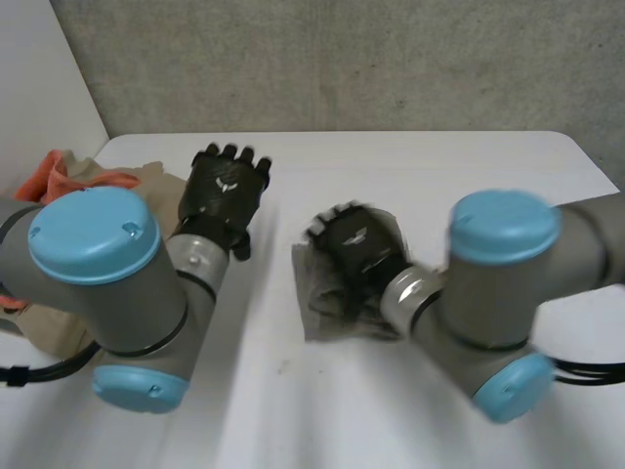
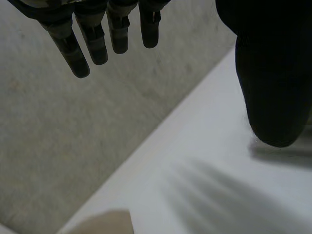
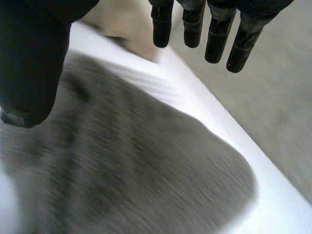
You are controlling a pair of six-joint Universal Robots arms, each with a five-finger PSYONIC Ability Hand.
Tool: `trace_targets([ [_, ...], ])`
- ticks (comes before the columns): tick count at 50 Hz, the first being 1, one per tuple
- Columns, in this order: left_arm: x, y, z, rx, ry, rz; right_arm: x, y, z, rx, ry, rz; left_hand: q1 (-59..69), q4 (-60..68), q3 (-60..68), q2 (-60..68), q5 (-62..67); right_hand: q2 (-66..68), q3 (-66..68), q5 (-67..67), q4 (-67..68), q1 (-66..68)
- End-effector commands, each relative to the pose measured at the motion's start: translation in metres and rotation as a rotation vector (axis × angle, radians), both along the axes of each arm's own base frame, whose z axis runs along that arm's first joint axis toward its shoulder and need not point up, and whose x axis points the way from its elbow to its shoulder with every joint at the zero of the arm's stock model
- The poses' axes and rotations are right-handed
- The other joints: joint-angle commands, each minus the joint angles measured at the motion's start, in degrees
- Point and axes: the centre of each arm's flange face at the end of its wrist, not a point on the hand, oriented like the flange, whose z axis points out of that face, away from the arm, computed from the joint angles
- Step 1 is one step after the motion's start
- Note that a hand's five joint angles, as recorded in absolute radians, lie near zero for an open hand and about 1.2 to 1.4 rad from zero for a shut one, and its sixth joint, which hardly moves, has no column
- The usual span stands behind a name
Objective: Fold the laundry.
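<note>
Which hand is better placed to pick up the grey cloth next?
Right. The right hand is open directly above the grey cloth; the left hand is open over bare table, beside the laundry pile.

The left hand (image 2: 273, 73) is hanging over the white table (image 2: 219, 190), fingers (image 2: 92, 46) spreading straight, holding nothing. A tan cloth (image 2: 105, 223) is lying on the table, near its edge.
</note>
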Motion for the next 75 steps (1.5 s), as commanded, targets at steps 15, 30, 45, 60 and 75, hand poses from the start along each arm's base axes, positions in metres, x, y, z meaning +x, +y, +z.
trace_targets([
  [15,-0.071,0.005,-0.056,0.233,0.048,-0.261,-0.061,-0.071,-0.019,0.428,-0.211,-0.336,1.0,0.0,-0.3,0.2,-1.0,-2.5,-2.3,-3.4,-3.3,-1.4],
  [30,-0.070,0.005,-0.050,0.258,0.005,-0.255,-0.069,-0.065,-0.016,0.437,-0.230,-0.353,2.1,1.2,0.9,1.3,0.1,-2.5,-2.3,-3.4,-3.3,-1.4],
  [45,-0.098,-0.003,-0.058,0.281,0.015,-0.402,-0.069,-0.058,-0.007,0.386,-0.262,-0.343,8.7,7.7,7.4,7.9,6.7,-2.5,-2.3,-3.4,-3.3,-1.4],
  [60,-0.061,-0.002,-0.089,0.392,-0.170,-0.179,-0.061,-0.065,-0.025,0.408,-0.238,-0.338,8.4,7.4,7.1,7.6,6.4,-2.5,-2.3,-3.4,-3.3,-1.4],
  [75,-0.047,0.016,-0.084,0.404,-0.226,-0.159,-0.044,-0.059,-0.050,0.360,-0.094,-0.274,5.8,4.9,4.6,5.0,3.8,-2.5,-2.3,-3.4,-3.3,-1.4],
])
